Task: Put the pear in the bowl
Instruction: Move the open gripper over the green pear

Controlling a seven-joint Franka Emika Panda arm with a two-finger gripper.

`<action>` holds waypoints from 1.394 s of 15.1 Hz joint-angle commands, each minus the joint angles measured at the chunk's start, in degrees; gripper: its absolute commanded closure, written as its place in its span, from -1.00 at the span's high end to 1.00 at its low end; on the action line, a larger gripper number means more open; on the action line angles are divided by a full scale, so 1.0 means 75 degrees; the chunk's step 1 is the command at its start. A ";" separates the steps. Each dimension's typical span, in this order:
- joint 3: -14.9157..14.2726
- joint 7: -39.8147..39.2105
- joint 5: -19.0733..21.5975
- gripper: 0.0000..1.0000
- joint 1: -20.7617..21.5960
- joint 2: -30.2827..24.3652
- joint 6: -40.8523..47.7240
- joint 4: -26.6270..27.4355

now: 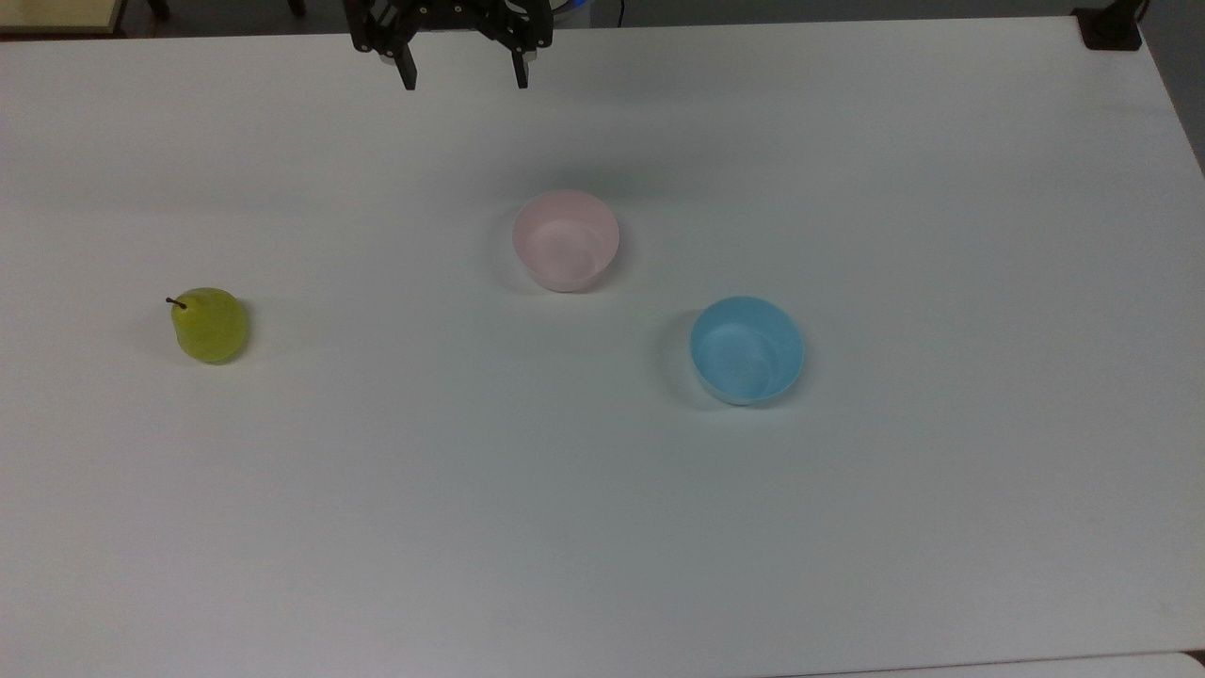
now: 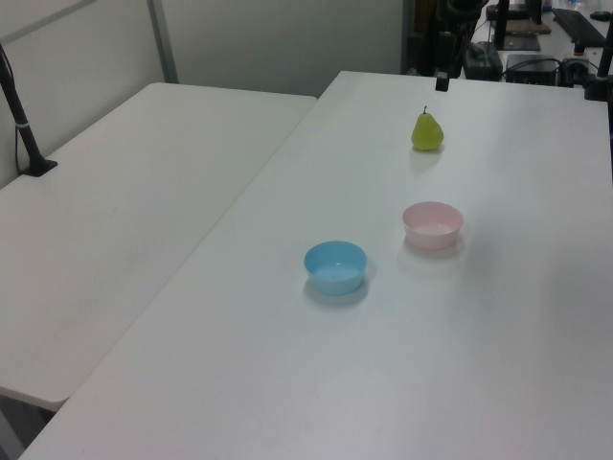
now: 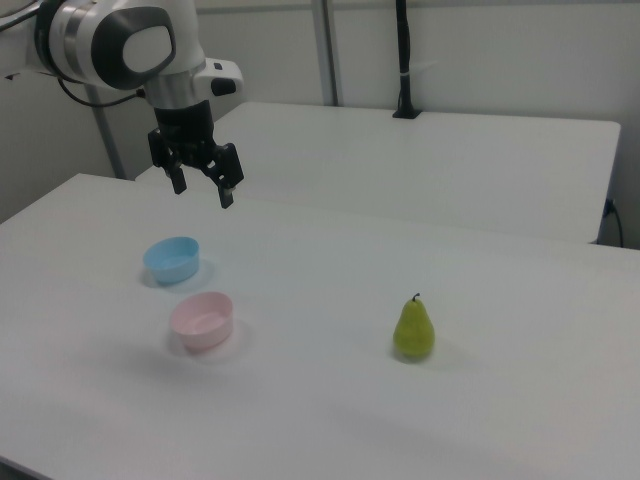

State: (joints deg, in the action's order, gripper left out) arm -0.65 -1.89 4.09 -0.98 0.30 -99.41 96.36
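Pear (image 1: 210, 326) stands upright (apart from pink bowl (image 1: 565, 240)); tool (image 1: 464, 83) hangs released above.

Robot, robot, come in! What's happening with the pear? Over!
Gripper open, up high, empty. Pear upright on table, untouched. Pink bowl empty. Path clear.

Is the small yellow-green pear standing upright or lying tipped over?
Upright: the small yellow-green pear rests on its rounded base, stem pointing up, on the white table.

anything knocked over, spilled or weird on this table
Nothing stands out. The pear stands upright, stem up, apart from both bowls. The pink bowl and blue bowl sit upright and empty. The hand hangs open above the table, holding nothing.
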 commanded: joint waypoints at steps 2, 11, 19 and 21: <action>-0.0088 -0.0040 0.0076 1.00 0.0119 0.0019 0.0024 -0.0145; -0.0088 -0.0075 0.0076 1.00 0.0107 0.0008 0.0024 -0.0156; -0.0182 -0.3177 -0.0065 1.00 -0.0640 0.0136 0.0107 -0.0262; -0.0170 -0.3696 -0.0403 1.00 -0.0982 0.0486 0.0106 -0.0635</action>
State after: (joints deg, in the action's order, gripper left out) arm -1.85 -23.60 3.52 -5.49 0.83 -99.41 95.10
